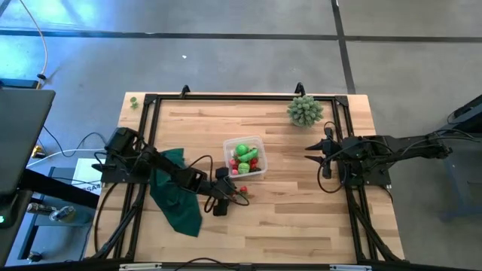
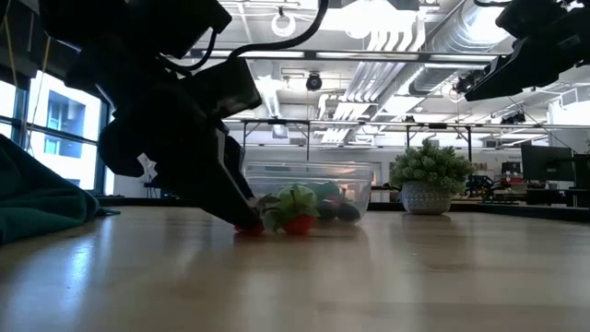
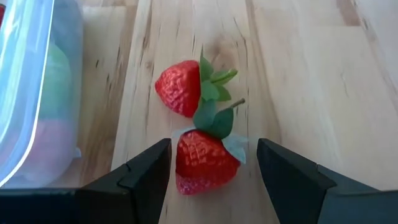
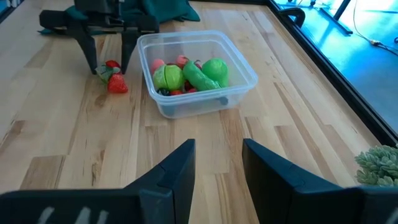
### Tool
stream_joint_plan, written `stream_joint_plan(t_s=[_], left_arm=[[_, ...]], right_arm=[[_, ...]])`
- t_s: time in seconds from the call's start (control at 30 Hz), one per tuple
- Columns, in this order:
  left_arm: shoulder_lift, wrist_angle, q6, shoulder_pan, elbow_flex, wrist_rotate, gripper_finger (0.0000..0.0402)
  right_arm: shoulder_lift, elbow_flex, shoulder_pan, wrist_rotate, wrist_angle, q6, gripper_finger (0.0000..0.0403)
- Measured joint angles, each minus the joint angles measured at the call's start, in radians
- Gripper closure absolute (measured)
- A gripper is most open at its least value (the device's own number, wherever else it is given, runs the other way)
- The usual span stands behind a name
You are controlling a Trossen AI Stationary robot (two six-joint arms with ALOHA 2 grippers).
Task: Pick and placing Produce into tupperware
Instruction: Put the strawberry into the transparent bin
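Two red toy strawberries with green leaves lie on the wood just near-side of the tupperware (image 1: 245, 156). One strawberry (image 3: 205, 163) sits between the fingers of my open left gripper (image 3: 214, 155). The other strawberry (image 3: 180, 89) lies just beyond it. The fingers stand on either side of the nearer strawberry, with a thin gap showing at each side. The right wrist view shows the left gripper (image 4: 109, 59) pointing down over that strawberry (image 4: 112, 65). The clear tupperware (image 4: 199, 74) holds green, red and pink produce. My right gripper (image 1: 312, 148) waits open to the container's right, above the table.
A dark green cloth (image 1: 177, 192) lies under the left arm toward the table's left. A pale green spiky plant (image 1: 305, 111) stands near the far right corner. A black frame (image 1: 226, 96) runs along the table's edges. Bare wood (image 1: 294, 218) lies near and right of the strawberries.
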Motion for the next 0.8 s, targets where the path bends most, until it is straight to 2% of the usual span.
stream_joint_plan(t_s=[0.17, 0.53, 0.8], left_arm=[[0.0, -0.009, -0.01, 0.0, 0.0, 0.003, 0.0183], [0.0, -0.005, -0.044, 0.0, 0.0, 0.0, 0.0264], [0.0, -0.004, -0.039, 0.0, 0.0, -0.001, 0.0257]], right_arm=[[0.0, 0.0, 0.0, 0.0, 0.0, 0.0, 0.0279], [0.0, 0.0, 0.0, 0.0, 0.0, 0.0, 0.0279], [0.0, 0.0, 0.0, 0.0, 0.0, 0.0, 0.0279]])
